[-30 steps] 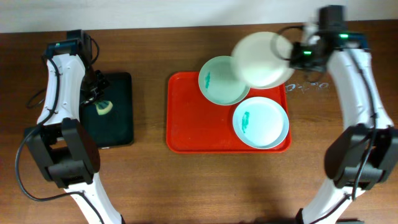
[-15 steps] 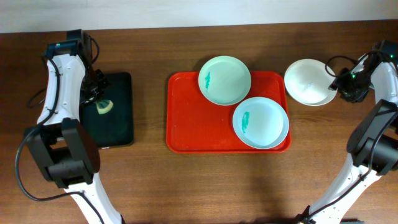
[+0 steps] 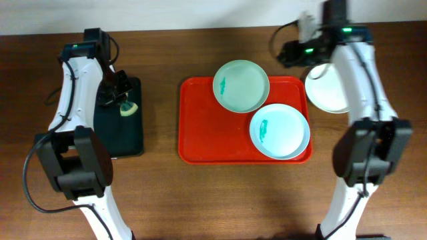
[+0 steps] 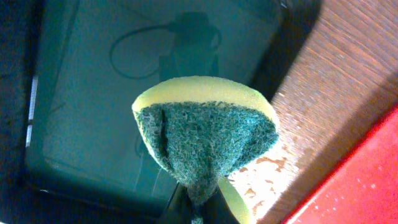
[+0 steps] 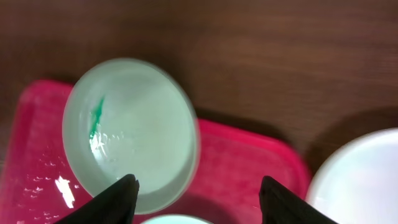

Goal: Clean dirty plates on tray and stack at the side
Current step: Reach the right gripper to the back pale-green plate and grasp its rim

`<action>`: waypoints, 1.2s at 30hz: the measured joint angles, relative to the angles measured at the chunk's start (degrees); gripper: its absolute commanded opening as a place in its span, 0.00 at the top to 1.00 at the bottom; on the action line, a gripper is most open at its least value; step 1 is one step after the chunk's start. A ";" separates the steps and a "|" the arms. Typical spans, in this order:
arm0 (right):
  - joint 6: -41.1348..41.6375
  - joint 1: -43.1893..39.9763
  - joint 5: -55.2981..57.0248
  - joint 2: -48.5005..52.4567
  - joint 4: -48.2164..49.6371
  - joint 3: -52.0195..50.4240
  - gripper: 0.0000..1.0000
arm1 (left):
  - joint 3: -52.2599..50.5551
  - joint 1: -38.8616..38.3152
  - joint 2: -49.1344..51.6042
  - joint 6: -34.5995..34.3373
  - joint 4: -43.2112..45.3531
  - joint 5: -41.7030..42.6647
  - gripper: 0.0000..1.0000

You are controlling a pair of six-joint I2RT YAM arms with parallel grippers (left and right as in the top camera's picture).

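A dark brown wooden surface (image 3: 200, 200) fills the room's foreground, with a pale strip of wall (image 3: 167, 13) along its far edge.

The left jaws are pinched tight on a sponge (image 4: 205, 137), yellow on the back and rough green on the face, which bulges out of them in a folded fan. It hangs over the black tray (image 4: 93, 93), near that tray's 1 o'clock corner as seen from overhead. It does not touch the tray.

The right jaws stand wide apart with nothing between them, their two dark fingers (image 5: 118, 199) low in the wrist view. Ahead of them sits the pale mint plate (image 5: 127, 134), with a teal smear toward its 10 o'clock side. It rests on the red tray (image 3: 200, 127) at the 12 o'clock rim and overlaps that rim.

At 4 o'clock from the mint plate, just beside it, the light blue plate (image 3: 279, 131) lies in the tray's 4 o'clock corner, also smeared teal. The white plate (image 3: 323, 93) is off the tray on the bare surface, just beside the tray's 2 o'clock corner, partly hidden by the right arm (image 3: 363, 80). The black tray lies apart, at 9 o'clock from the red tray.
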 measured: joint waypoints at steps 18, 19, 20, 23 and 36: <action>6.73 5.38 7.43 13.25 2.82 -0.46 0.53 | 0.00 -0.94 0.00 0.46 0.00 0.68 1.00; 6.71 5.38 7.41 13.25 2.82 -0.46 0.53 | 0.00 -0.94 0.00 0.46 0.00 0.68 1.00; 6.75 5.38 7.41 13.29 2.82 -0.46 0.55 | 0.00 -0.94 0.00 0.46 0.00 0.68 1.00; 6.82 5.38 6.99 13.75 2.78 -0.46 0.66 | 0.00 -0.94 0.00 0.46 0.00 0.68 1.00; 7.80 8.59 3.30 14.53 1.90 -0.46 0.96 | 0.00 -0.94 0.00 0.59 -0.02 0.68 1.00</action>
